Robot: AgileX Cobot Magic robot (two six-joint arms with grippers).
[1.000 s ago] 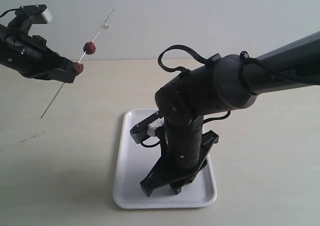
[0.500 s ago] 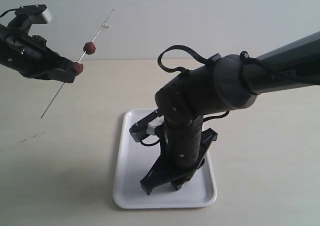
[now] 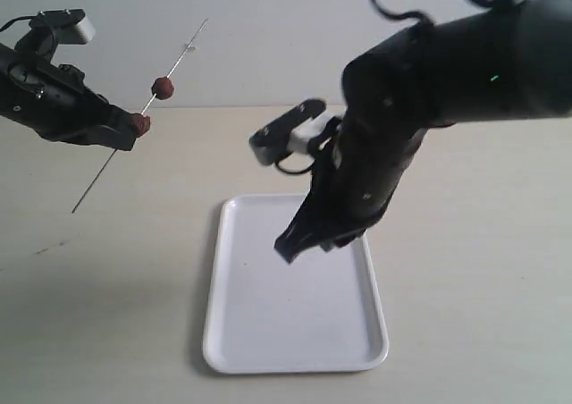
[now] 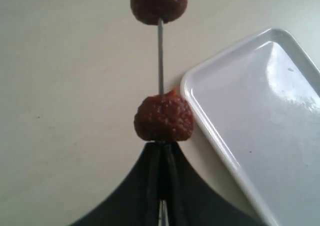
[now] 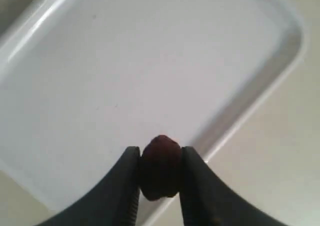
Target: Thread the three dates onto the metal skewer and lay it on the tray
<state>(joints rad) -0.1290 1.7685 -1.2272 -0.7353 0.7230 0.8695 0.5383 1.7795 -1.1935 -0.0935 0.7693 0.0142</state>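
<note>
Skewer (image 3: 175,65) pinched tilted by left gripper (image 3: 132,129) well off tray (image 3: 268,332), tip free so right gripper (image 3: 290,248), squeezing third date (image 5: 160,168) above tray, can thread it.

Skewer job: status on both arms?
Left gripper shut on metal skewer, two dates threaded. Right gripper shut on third date, above tray. Path to skewer looks open.
</note>
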